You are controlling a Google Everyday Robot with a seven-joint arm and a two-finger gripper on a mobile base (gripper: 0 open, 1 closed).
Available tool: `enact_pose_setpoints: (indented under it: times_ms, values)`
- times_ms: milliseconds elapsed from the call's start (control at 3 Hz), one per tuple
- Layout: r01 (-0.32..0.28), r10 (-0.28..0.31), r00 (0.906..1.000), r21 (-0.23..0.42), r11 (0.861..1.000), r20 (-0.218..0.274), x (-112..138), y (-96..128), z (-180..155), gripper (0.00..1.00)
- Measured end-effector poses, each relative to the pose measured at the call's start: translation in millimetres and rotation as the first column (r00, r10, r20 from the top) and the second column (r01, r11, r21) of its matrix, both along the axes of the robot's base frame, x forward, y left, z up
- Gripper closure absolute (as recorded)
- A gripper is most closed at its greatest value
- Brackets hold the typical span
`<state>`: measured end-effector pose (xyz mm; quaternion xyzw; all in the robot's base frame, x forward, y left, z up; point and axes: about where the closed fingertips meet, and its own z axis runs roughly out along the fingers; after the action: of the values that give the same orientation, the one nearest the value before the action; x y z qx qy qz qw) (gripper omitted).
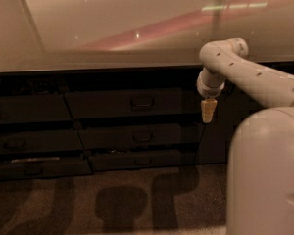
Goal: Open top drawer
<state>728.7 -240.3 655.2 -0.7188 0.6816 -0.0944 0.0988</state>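
Observation:
The top drawer (103, 104) is the wide dark front right under the counter, with a small loop handle (142, 102) at its middle. It sits flush with the fronts around it. My gripper (208, 119) hangs from the white arm (245, 72) and points down at a slight tilt, in front of the drawer's right end. It is well to the right of the handle and touches nothing. Its tan fingers (208, 109) are wide open with nothing between them.
Two shallower drawers (137, 137) lie below the top one. More drawer fronts (24, 109) fill the column at the left. The glossy countertop (117, 28) overhangs them all. My white body (264, 170) fills the lower right. Speckled floor (112, 199) lies in front.

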Motion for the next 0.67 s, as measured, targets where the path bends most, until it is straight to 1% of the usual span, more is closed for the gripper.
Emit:
enact_pose_setpoints:
  times_ms: [333,667]
  values:
    - [0.01,-0.012,0.9992,-0.038,0.999,-0.037,13.3,-11.5,-33.8,0.0]
    - [0.011,-0.013,0.9991,-0.038,0.999,-0.041,13.8,-11.9,-37.8,0.0]
